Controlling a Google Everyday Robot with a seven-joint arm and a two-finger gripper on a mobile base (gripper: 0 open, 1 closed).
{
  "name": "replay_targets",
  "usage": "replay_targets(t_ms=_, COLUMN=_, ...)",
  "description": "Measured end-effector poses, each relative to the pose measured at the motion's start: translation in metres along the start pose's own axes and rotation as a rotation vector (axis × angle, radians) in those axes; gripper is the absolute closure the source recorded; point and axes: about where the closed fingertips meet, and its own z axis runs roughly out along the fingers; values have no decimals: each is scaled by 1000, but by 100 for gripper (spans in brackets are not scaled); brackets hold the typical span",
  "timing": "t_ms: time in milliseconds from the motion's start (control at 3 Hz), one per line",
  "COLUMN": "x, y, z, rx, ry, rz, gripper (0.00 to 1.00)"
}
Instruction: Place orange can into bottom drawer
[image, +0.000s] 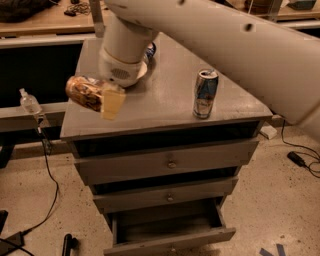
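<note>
camera view: one gripper (100, 98) hangs over the front left corner of the cabinet (165, 107), its jaws clamped on the orange can (80, 91), with one cream finger (113, 102) pressed against the can's side. the orange can is off the surface, lying nearly on its side, its end pointing left past the cabinet's edge. three cans show in all: the orange can, one blue can (205, 94) standing upright near the front right of the top, and one dark can (150, 49) mostly hidden behind the arm at the back. one white bowl (143, 71) peeks out just behind the wrist. the cabinet has three grey drawers: the top drawer (200, 160) and the middle drawer (200, 192) are shut, each with one round knob, and the bottom drawer (170, 239) is pulled out, well below the can. the top is flat grey wood. the floor (270, 200) is pale and speckled, with dark cables (47, 200) on both sides. one clear bottle (30, 102) stands to the left, and a wooden bench (45, 20) runs behind.
</note>
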Motion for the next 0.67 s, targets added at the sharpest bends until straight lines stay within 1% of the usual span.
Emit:
replay_targets(t_ms=333, x=34, y=-13, z=-19, rx=94, ry=-36, rz=-36, gripper=100)
replay_targets(t_ms=667, x=34, y=-13, z=-19, rx=94, ry=-36, rz=-36, gripper=100)
